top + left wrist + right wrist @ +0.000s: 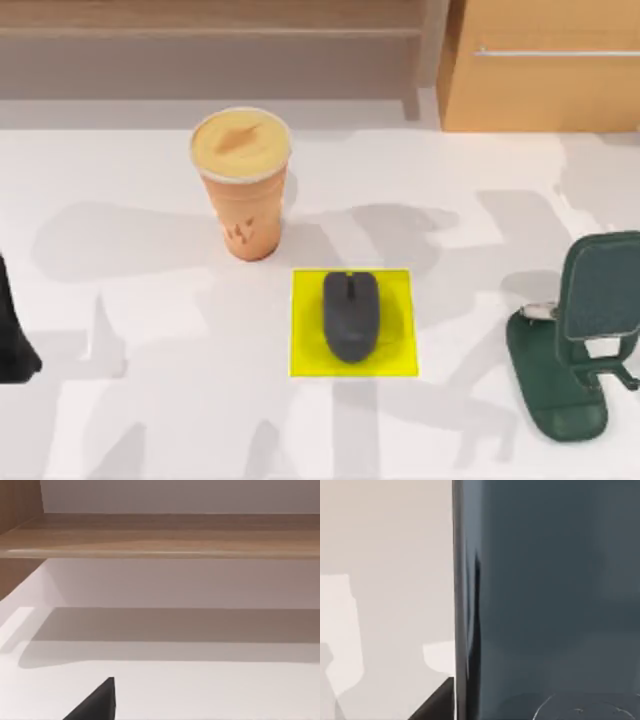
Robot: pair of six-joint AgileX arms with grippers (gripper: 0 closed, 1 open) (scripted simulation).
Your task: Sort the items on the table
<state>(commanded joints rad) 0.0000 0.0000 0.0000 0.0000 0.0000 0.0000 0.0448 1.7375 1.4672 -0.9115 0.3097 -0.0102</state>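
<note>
Top view shows the mouse [351,315] lying on the yellow square [305,350] and the dark green stand [560,395] at the right still empty, so only the mouse looks sorted. Orange cup [243,185] stands upright on the bare tabletop [150,300], seemingly left to place. Left arm [12,340] sits at the left edge; whether either arm's jaws are wide or narrow, I cannot tell.

The mouse [351,316] looked like dull dark plastic. The square [353,322] under it was flat and smooth. The cup [242,183] looked papery. The cabinet [541,65] at one o'clock was wood, the phone [550,600] shiny.
</note>
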